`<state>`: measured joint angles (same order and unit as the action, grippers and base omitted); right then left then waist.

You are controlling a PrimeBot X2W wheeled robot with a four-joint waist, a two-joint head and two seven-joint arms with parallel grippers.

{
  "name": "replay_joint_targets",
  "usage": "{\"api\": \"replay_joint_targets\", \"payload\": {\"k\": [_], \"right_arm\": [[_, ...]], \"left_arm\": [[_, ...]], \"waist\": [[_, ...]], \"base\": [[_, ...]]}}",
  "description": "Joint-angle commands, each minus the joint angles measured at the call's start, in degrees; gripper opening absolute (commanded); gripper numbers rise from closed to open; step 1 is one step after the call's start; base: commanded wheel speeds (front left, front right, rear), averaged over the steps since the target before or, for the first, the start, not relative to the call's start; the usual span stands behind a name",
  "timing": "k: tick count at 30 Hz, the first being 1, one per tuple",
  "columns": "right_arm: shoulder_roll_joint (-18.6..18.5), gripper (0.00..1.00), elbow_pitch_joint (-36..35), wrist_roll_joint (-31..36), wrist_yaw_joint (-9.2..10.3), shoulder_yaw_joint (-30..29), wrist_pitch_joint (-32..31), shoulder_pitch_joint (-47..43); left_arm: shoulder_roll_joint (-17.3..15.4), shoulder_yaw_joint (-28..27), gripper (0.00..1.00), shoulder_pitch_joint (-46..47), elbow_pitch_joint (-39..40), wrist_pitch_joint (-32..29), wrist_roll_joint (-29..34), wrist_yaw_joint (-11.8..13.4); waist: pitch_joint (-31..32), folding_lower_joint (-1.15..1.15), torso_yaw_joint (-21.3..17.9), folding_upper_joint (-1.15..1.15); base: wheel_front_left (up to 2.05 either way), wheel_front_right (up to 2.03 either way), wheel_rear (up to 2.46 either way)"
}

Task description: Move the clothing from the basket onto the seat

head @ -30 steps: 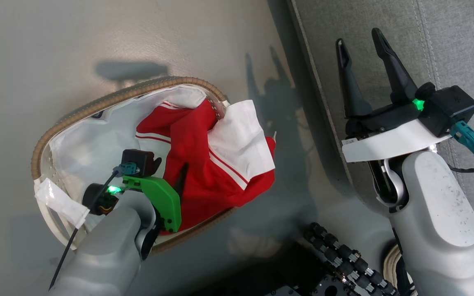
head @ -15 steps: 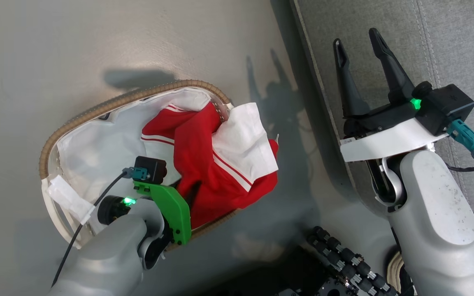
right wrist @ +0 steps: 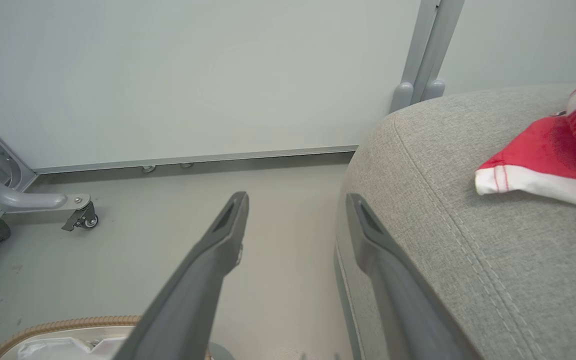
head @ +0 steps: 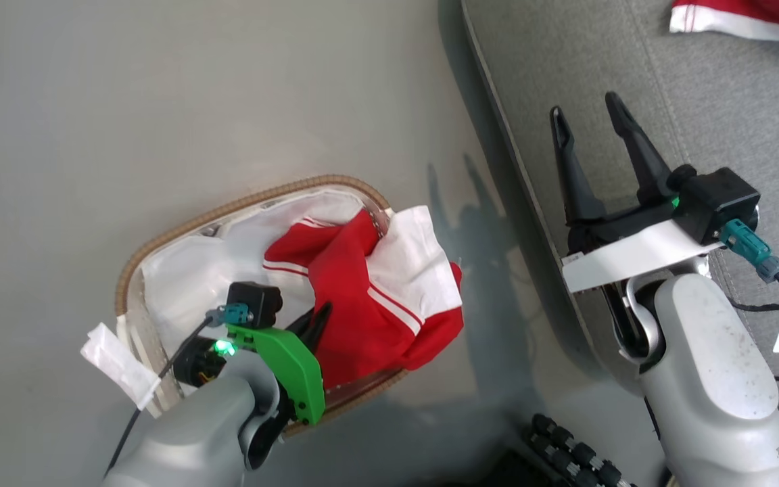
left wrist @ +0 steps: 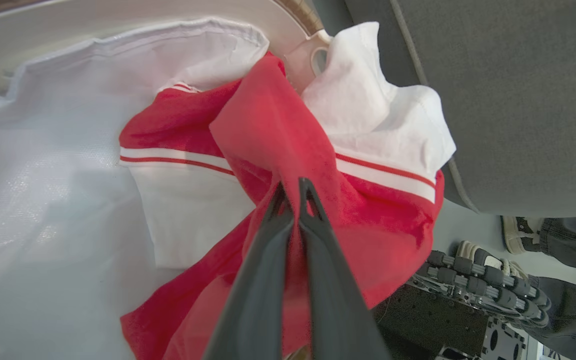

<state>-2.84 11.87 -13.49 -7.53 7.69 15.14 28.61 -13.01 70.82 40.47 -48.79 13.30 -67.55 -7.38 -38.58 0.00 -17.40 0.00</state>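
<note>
**Left fingers now pinched shut on the red cloth**

My left gripper (left wrist: 292, 186) has closed. A second ago its fingers stood apart in the heap; now they meet tip to tip with a fold of the clothing (head: 362, 318) pinched between them. The clothing lies where it lay, bunched in the right end of the basket (head: 227, 206), with one white panel draped over the rim towards the seat (head: 700, 135). The basket stands on the floor (head: 159, 101) just left of the seat. My right gripper (head: 585, 111) is as before, fingers spread wide and holding nothing, above the seat's left edge. My head has tipped, so the whole view has slid. Another red garment (right wrist: 538, 150) lies on the far part of the seat.
</note>
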Motion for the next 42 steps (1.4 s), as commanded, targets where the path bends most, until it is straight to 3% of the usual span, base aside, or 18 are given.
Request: {"api": "replay_joint_targets", "payload": {"k": [1, 8, 27, 42], "right_arm": [[-0.21, 1.00, 0.54, 0.69, 0.08, -0.21, 0.01, -1.25], [-0.21, 1.00, 2.94, 1.89, 0.08, -0.29, 0.01, -5.02], [-0.22, 1.00, 7.42, 2.48, 0.07, 0.20, 0.01, -16.23], [-0.21, 1.00, 9.49, 1.79, 0.08, 4.50, 0.01, -21.21]], "left_arm": [[0.36, 0.31, 0.00, -1.25, -0.21, 0.71, -0.27, -0.15], [1.43, -3.14, 0.00, -3.40, 1.82, 1.93, 1.10, -0.15], [2.55, -28.76, 0.00, -17.66, 20.33, 1.85, 24.57, -0.15], [3.44, -40.23, 0.00, -19.04, 33.90, 1.86, 34.57, -0.15]], "waist": [[6.37, 0.00, 2.45, 0.00], [14.44, 0.00, 5.41, 0.00], [32.34, 0.00, 11.67, 0.00], [37.50, 0.00, 12.36, 0.00]], "base": [[0.00, 0.00, 0.00], [0.00, 0.00, 0.00], [0.00, 0.00, 0.00], [0.00, 0.00, 0.00]]}}
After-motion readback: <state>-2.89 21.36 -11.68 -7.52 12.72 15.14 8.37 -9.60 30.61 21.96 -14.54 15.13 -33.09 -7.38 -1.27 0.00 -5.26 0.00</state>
